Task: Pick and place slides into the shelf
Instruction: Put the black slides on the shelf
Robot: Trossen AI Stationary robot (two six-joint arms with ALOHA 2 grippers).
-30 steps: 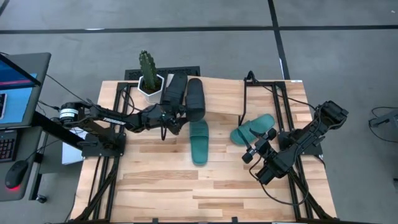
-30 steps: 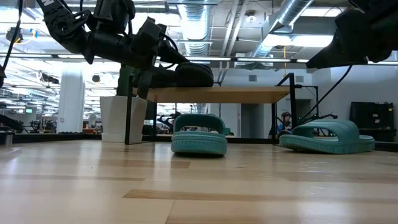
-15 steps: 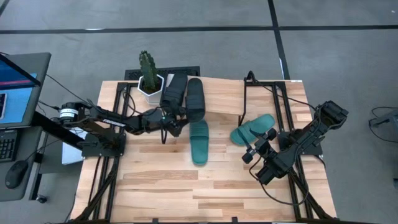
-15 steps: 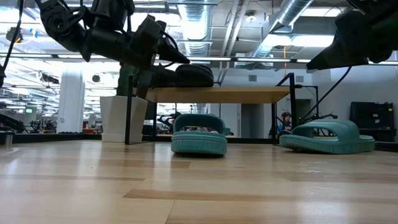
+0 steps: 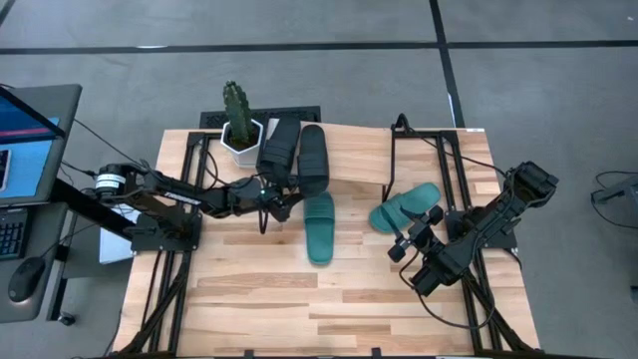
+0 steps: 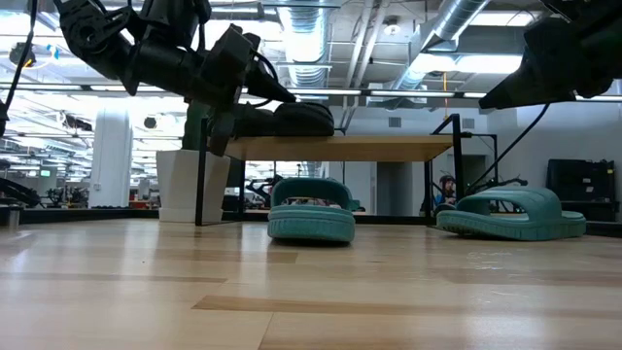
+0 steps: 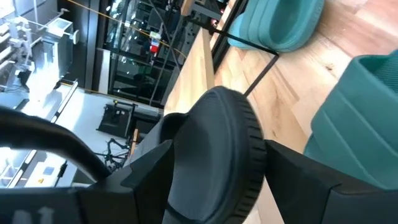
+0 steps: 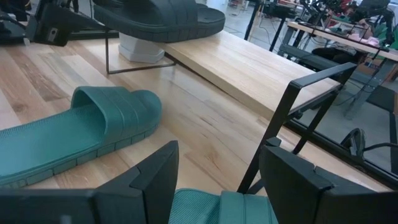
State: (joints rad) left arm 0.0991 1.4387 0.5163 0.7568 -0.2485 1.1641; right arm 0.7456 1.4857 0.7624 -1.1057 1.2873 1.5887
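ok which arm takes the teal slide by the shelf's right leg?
Right. The right gripper is open beside that teal slide. The left gripper is at the black slides on the shelf.

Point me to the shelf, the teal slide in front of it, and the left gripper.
shelf (image 5: pixel 359 155), high view, bare board right of the black slides.
teal slide (image 5: pixel 319 227), high view, on its strap.
left gripper (image 5: pixel 277 191), high view, midway between fingertips at a black slide's heel.

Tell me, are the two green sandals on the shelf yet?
No. Both teal slides, one mid-table and one by the right gripper, lie on the tabletop. Only the two black slides sit on the shelf.
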